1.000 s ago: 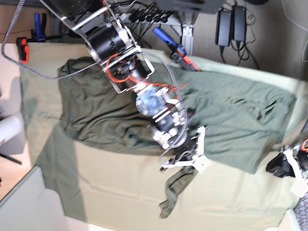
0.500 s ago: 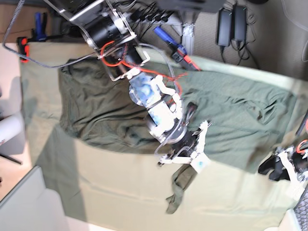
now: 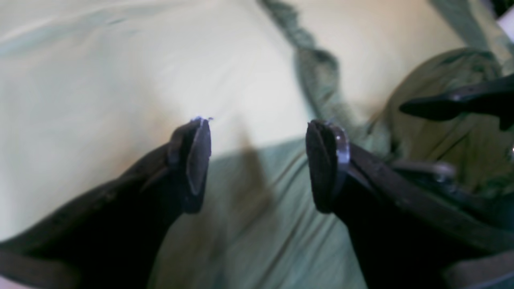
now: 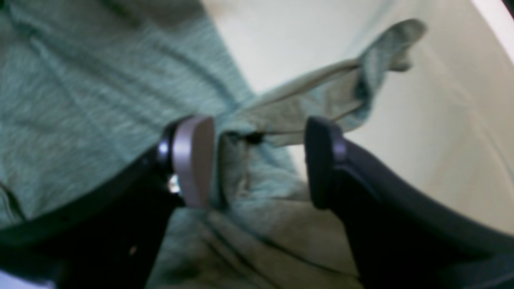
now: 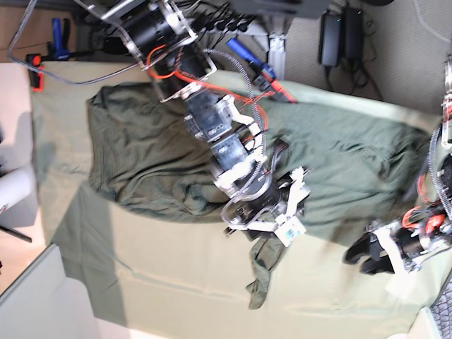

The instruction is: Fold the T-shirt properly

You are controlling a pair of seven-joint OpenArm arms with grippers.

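The dark olive T-shirt (image 5: 141, 148) lies spread and wrinkled across the pale table cloth (image 5: 162, 282). One sleeve (image 5: 263, 272) trails off its front edge toward the table's front. My right gripper (image 5: 272, 222) hovers at the top of that sleeve. In the right wrist view the right gripper (image 4: 257, 160) stands open, with a fold of sleeve (image 4: 321, 100) loose between the fingers and brushing the pale pad (image 4: 192, 160). My left gripper (image 5: 364, 256) is at the shirt's front right edge. In the left wrist view the left gripper (image 3: 257, 160) is open with nothing in it, above the shirt edge (image 3: 261, 241).
Behind the table lie cables, two black power bricks (image 5: 339, 35) and a blue and red clamp (image 5: 254, 70). An orange clamp (image 5: 33, 70) sits at the back left corner. A white object (image 5: 14, 191) stands off the left side. The table's front edge runs along the lower left.
The right gripper has opened and let go of the sleeve, which now hangs loose between its fingers. The left gripper has moved left along the shirt's front edge, staying open.
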